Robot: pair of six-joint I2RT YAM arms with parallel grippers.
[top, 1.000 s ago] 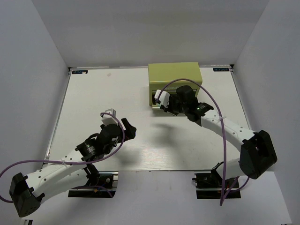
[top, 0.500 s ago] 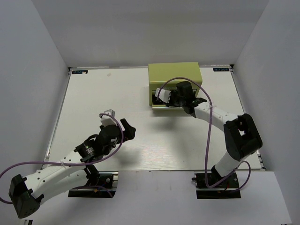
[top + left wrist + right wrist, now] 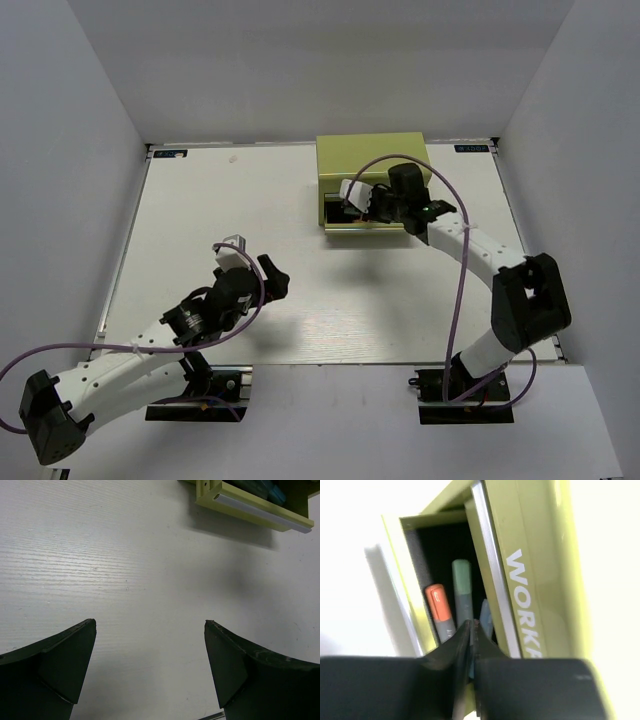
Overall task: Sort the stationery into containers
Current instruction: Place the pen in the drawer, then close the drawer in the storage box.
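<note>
1. At 1 o'clock on the white table (image 3: 200, 200), close against the far edge, stands the olive-green metal mini tool chest (image 3: 372, 160). One shallow drawer (image 3: 368, 229) is pulled out toward 6 o'clock.
2. From its base at 5 o'clock the right arm (image 3: 480, 255) rises to a dark elbow beside the table's right edge. It then reaches toward 10 o'clock, setting the right gripper (image 3: 362, 200) over the open drawer at the chest's front.
3. Its black fingers (image 3: 455, 647) are clenched almost together with only a thin slit between them. Nothing can be made out in the slit.
4. Just past the fingertips, inside the drawer, lie an orange-capped stubby clear marker (image 3: 438, 607) and a green-capped stubby marker (image 3: 462, 585), side by side. A third marker showing pale blue (image 3: 485, 617) lies mostly hidden at their 3 o'clock side. Pale lettering (image 3: 522, 605) runs along the panel next to the drawer.
5. From 7 o'clock the left arm (image 3: 110, 370) lies low and points toward 1 o'clock. The left gripper (image 3: 274, 277) hangs above the tabletop left of centre, with its dark fingers (image 3: 50, 670) spread wide, released and holding nothing.
6. Open white surface stretches from the left gripper to the chest. Pale walls rise along the left, far and right edges.
</note>
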